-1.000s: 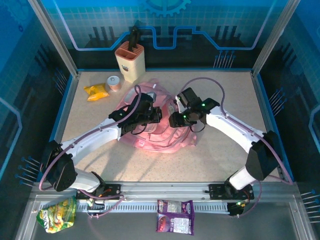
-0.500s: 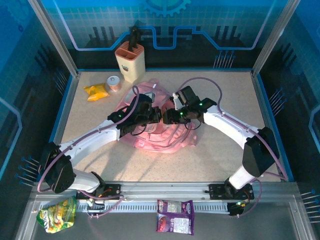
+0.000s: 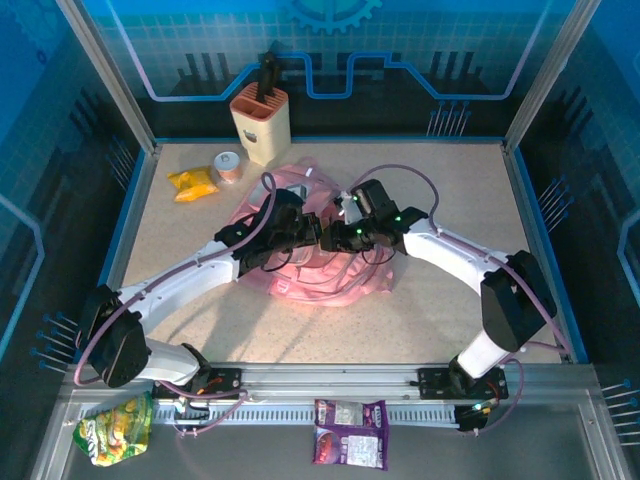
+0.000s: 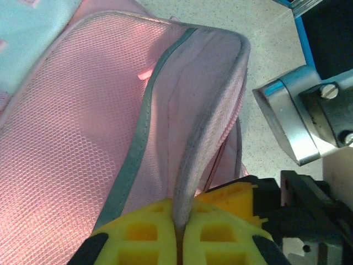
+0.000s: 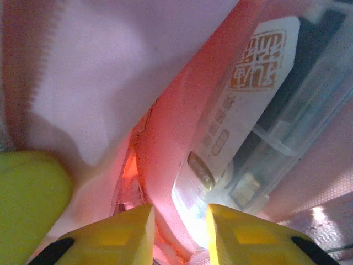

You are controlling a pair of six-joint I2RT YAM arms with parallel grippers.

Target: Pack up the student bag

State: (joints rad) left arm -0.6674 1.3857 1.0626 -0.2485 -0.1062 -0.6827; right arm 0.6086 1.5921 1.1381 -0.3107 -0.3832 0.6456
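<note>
— Right, looking down from above: got the student bag (image 3: 320,282) slumped flat in the middle of the table (image 3: 450,185), pink, straps trailing toward the near side; got both arms reaching in over it, one from each side.
— Placing the left gripper (image 3: 306,232) where?
— Over the bag's left half; from the left wrist, seeing yellow fingers (image 4: 138,234) pressed together on a grey-trimmed edge of the bag, pink mesh panel just beside; clamped tight, no gap.
— And the right gripper (image 3: 332,237)?
— Nose to nose with the left one, over the bag's middle; from the right wrist, seeing fingertips (image 5: 118,232) partly apart, with a fold of pink fabric and the corner of a clear plastic case (image 5: 276,149) between them; gripping or merely alongside, cannot tell.
— Anything readable on that case?
— Orange print on a white label; too blurred to read.
— Around the table?
— Got a cream knife block (image 3: 260,122) at the far edge, black handle poking up; small round object (image 3: 229,166) and yellow snack packet (image 3: 192,183) near it, apart from the bag; green packet (image 3: 115,428) and purple packet (image 3: 350,432) down on the front ledge.
</note>
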